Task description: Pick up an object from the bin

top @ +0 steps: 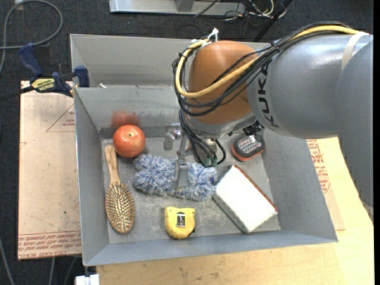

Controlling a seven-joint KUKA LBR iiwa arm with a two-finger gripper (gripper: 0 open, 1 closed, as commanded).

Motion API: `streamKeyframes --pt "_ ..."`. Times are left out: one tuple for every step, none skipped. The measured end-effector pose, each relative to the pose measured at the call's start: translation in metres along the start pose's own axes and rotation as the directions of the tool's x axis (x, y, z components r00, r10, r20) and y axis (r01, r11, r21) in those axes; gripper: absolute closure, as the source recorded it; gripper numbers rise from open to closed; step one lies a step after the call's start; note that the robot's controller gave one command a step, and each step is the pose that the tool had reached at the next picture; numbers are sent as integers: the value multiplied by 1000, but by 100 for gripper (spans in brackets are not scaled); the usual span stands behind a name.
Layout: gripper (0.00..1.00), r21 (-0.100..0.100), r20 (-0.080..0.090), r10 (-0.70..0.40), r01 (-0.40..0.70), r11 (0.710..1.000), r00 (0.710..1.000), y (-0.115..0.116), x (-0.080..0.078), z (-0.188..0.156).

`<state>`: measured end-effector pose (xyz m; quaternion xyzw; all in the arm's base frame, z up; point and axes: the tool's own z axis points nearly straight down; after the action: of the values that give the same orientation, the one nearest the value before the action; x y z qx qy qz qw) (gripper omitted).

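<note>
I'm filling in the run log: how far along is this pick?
Approach looks done: the gripper is low on the blue-and-white fuzzy cloth in the middle of the bin. In hand: the grasp, though I cannot tell whether it grips yet. Left: the lift, since the cloth lies flat on the floor; the apple, hairbrush, yellow tape measure and white block lie untouched around it.

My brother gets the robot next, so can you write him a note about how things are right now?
Gripper: low over the fluffy blue cloth in the middle of the bin; grip unclear.
Things: apple back left, hairbrush along the left, yellow tape measure in front, white box on the right.
Done: nothing lifted out.
Left: grab one thing and lift it.
</note>
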<state>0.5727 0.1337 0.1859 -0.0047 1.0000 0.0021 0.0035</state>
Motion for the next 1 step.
streamKeyframes --pt "0 2 -4 -84 84 996 996 -11 3 54"
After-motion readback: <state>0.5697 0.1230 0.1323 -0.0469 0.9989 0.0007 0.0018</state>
